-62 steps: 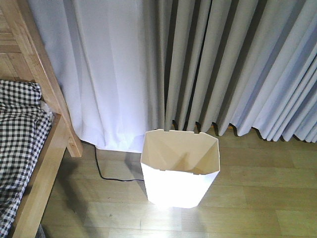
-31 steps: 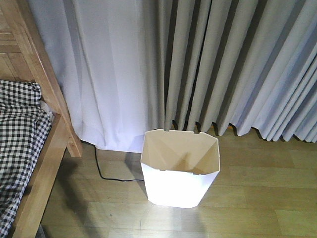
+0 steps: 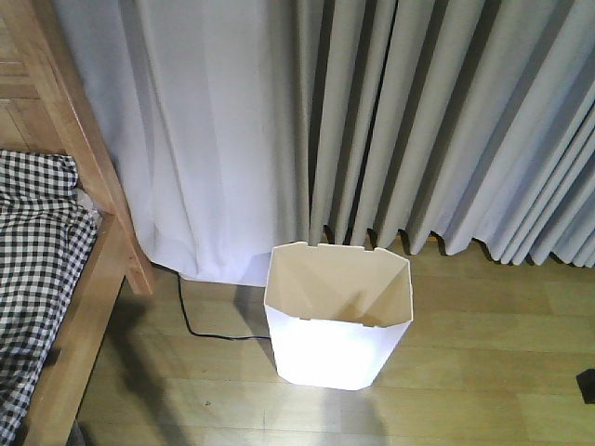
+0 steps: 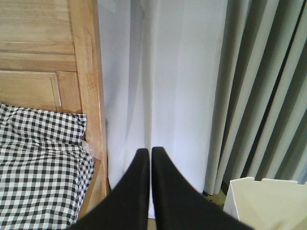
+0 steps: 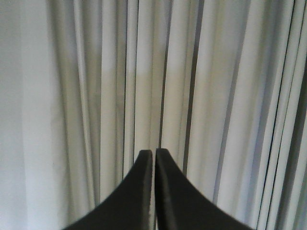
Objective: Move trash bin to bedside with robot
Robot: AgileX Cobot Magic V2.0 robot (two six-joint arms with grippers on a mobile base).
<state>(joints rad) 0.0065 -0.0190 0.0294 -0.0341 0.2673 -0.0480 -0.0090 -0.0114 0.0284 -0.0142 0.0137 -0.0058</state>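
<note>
The trash bin is standing upright on the wooden floor, its open mouth facing straight up and its sides tapering downward, so its long axis is running vertically. Its faceted rim is sitting just in front of the hem of the grey curtain, and the pale inside is showing. The bed is lying well apart to the left, its wooden post leaning up past the checked bedding. A black cable is snaking across the floor between the bed and the bin, ending near the bin's left side.

In the left wrist view, the left gripper is pointing at the white curtain beside the bed post, its jaws pressed together with only a thin slit between them, gripping nothing; a corner of the bin is peeking in at lower right. In the right wrist view, the right gripper is facing the grey curtain folds, jaws likewise drawn together and holding nothing
</note>
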